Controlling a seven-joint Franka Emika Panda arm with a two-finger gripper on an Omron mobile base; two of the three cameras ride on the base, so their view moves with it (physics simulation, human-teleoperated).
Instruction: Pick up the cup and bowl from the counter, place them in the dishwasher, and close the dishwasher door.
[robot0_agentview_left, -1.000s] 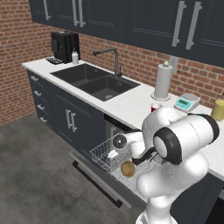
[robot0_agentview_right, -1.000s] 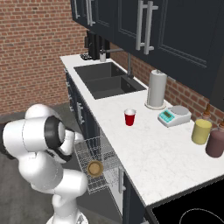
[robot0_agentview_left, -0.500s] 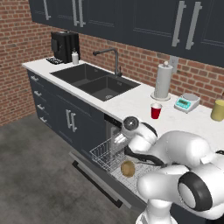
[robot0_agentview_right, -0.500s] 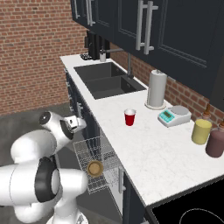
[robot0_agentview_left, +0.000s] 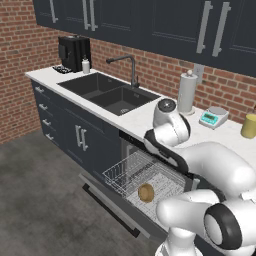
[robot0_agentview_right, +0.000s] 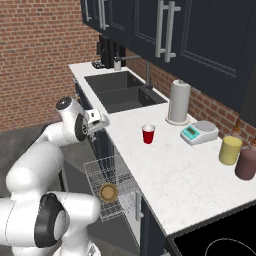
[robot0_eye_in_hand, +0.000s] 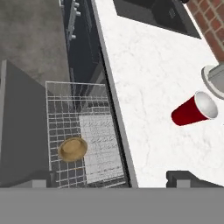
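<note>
The red cup (robot0_agentview_right: 148, 134) (robot0_eye_in_hand: 194, 110) stands upright on the white counter (robot0_agentview_right: 170, 175) (robot0_eye_in_hand: 144, 83), in front of the paper towel roll. The tan bowl (robot0_agentview_left: 145, 192) (robot0_agentview_right: 108, 192) (robot0_eye_in_hand: 72, 148) lies in the pale wire rack (robot0_agentview_left: 131, 172) (robot0_eye_in_hand: 94, 113) of the open dishwasher. The dishwasher door (robot0_agentview_left: 107, 202) (robot0_eye_in_hand: 22, 131) hangs folded down and flat. My gripper (robot0_agentview_right: 102, 124) (robot0_eye_in_hand: 112, 178) hovers open and empty above the counter's front edge, left of the cup and higher than the rack. In the left base view my arm hides the cup.
At the back of the counter stand a paper towel roll (robot0_agentview_right: 179, 102), a small scale (robot0_agentview_right: 199, 134), a yellow canister (robot0_agentview_right: 230, 150) and a maroon canister (robot0_agentview_right: 246, 162). The double sink (robot0_agentview_right: 122, 92) lies to the left. A dark stovetop (robot0_agentview_right: 220, 242) is at the near right.
My arm has risen from low over the rack to above the counter edge, turning toward the cup. The bowl stays in the rack and the cup has not moved.
</note>
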